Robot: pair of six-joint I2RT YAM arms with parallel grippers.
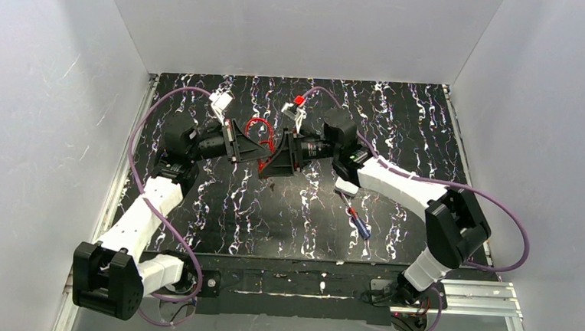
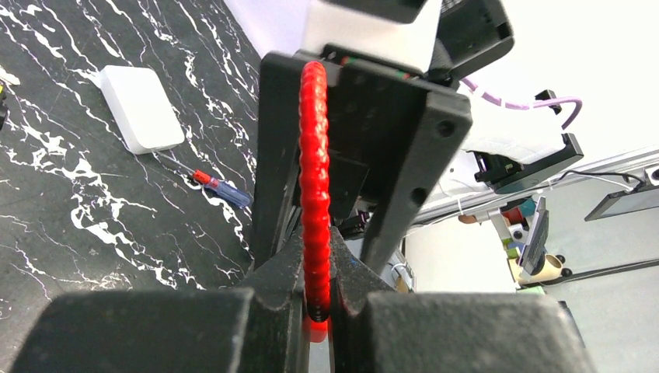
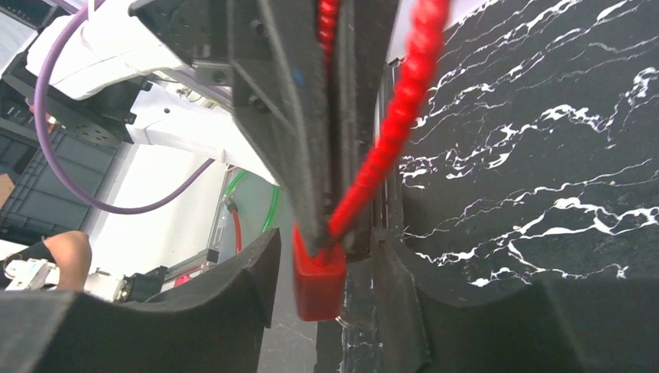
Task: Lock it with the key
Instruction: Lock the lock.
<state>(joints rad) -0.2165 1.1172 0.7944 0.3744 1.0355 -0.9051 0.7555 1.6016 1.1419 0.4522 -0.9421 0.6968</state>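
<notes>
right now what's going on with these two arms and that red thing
The two arms meet over the middle of the table. The left gripper is shut on a red cable, holding it out. The right gripper faces it with its jaws open either side of the red lock at the cable's end, not gripping it yet. A screwdriver and a white box lie nearby. No key shows clearly.

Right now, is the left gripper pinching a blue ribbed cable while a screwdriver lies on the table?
Not quite. The cable pinched in the left gripper is red, not blue, as the left wrist view shows plainly. The rest holds: a screwdriver does lie on the table.
</notes>
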